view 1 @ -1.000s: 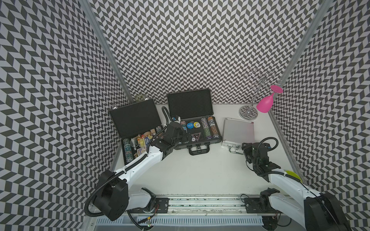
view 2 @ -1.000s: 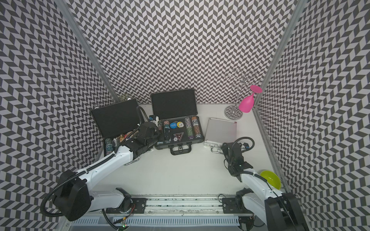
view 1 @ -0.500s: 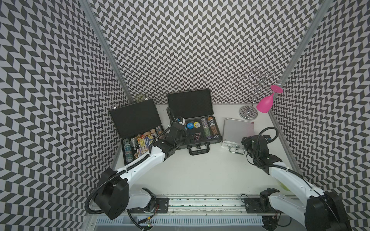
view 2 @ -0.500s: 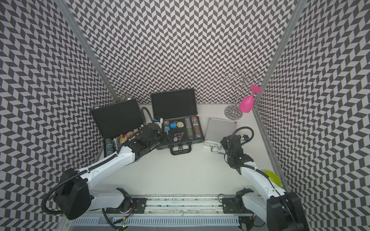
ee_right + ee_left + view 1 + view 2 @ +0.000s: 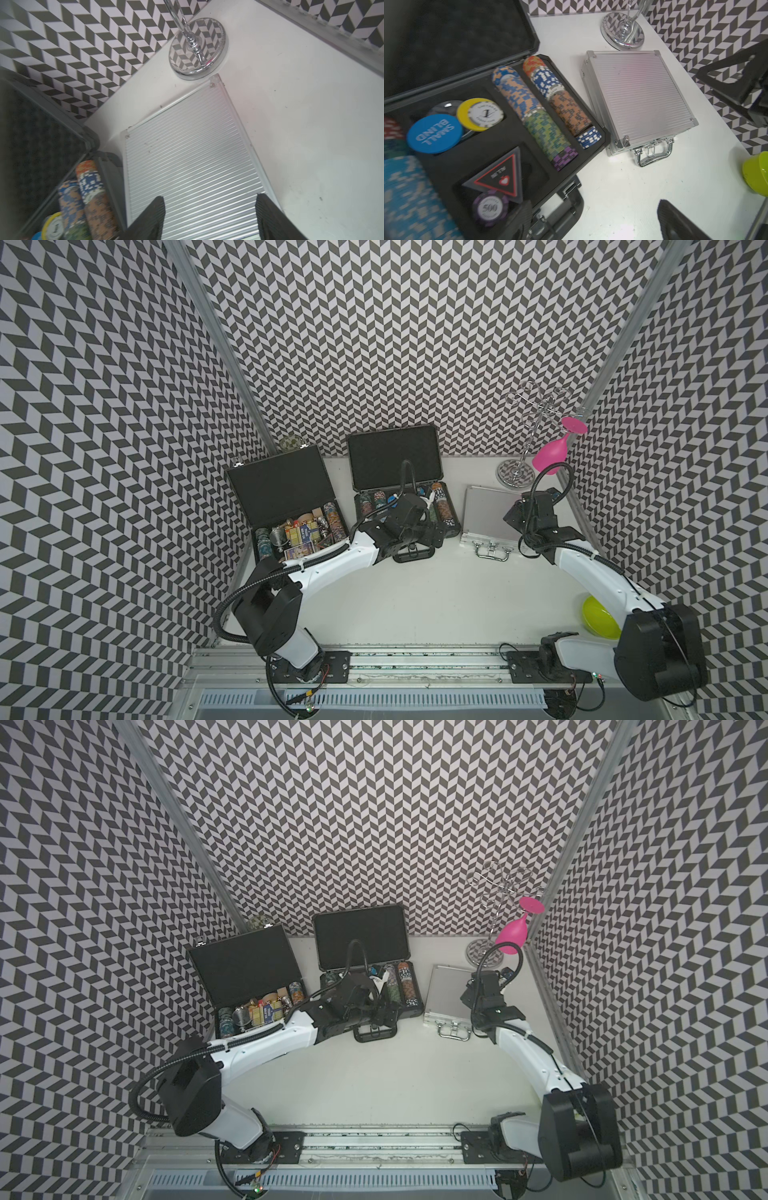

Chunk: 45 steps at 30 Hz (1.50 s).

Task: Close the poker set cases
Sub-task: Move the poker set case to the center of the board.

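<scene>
Since a second ago, the left tool (image 5: pixel 595 201) has swung from the gap between the two dark cases to the front edge of the ribbed dark grey case (image 5: pixel 395 456). The right tool (image 5: pixel 209 201) has moved from the handle side of the silver aluminium case (image 5: pixel 484 514) up over its lid. All three cases lie where they did. The two dark lids are still up and the silver one is still down.

The left tool hangs above the grey case's front rim and black handle (image 5: pixel 566 209), its fingers spread wide with nothing between them. The right tool hovers over the right part of the ribbed silver lid, fingers also spread and empty. They do not touch the lid.

The cases stand in a row along the back of the white tabletop (image 5: pixel 415 605): the flat textured black case (image 5: pixel 282 485) on the left, the grey one in the middle, the silver one on the right.

The flat black case holds rows of chips (image 5: pixel 262 541) and small card boxes (image 5: pixel 301 549). The grey case's foam tray holds chip rows (image 5: pixel 537 116), a blue "SMALL BLIND" disc (image 5: pixel 435 134), a yellow-rimmed disc (image 5: pixel 480 114), a triangular plaque (image 5: pixel 499 176) and a purple 500 chip (image 5: pixel 490 207).

Behind the silver case stands a chrome rack (image 5: pixel 515 475) with a pink glass (image 5: pixel 550 454) hanging from it. A lime-green bowl (image 5: pixel 598 618) sits beside the right arm.
</scene>
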Tool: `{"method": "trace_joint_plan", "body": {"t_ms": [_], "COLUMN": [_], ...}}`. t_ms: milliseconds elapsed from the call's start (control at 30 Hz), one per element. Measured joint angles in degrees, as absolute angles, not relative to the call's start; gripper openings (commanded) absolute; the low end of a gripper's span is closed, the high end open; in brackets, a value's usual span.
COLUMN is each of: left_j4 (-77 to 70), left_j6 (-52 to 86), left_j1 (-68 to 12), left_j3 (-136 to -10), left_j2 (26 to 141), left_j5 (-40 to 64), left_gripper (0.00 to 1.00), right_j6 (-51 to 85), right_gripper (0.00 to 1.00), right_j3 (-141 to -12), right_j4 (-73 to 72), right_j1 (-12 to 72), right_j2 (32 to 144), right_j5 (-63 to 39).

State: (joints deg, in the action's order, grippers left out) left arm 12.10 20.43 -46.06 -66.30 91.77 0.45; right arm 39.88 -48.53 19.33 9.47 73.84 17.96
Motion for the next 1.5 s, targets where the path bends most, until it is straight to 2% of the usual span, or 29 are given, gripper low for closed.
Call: {"method": "trace_joint_plan", "body": {"t_ms": [300, 800, 1067, 1400, 1500], "left_j4": [12.0, 13.9, 17.1, 18.5, 19.5], "left_j6": [20.4, 20.7, 21.5, 20.6, 19.6], "left_j1": [-47.5, -47.6, -47.6, -47.6, -47.3], "left_j3": [-80.5, -99.3, -105.8, -108.3, -108.8], "left_j2": [105.5, 125.6, 131.3, 133.1, 133.2], "left_j5": [5.8, 6.3, 5.3, 8.3, 9.4], "left_gripper": [0.97, 0.83, 0.78, 0.74, 0.71], "right_j6": [35.3, 34.2, 33.5, 33.5, 33.5], "right_gripper": [0.71, 0.69, 0.66, 0.64, 0.59], "right_j3": [-49.1, -45.9, -45.9, -42.3, -41.5], "right_j4": [20.8, 20.3, 19.3, 16.7, 15.6], "right_j1": [5.0, 2.6, 2.4, 2.3, 2.0], "right_j2": [75.8, 78.9, 79.5, 79.8, 79.4], "right_j5": [16.0, 10.1, 6.3, 5.7, 5.8]}}
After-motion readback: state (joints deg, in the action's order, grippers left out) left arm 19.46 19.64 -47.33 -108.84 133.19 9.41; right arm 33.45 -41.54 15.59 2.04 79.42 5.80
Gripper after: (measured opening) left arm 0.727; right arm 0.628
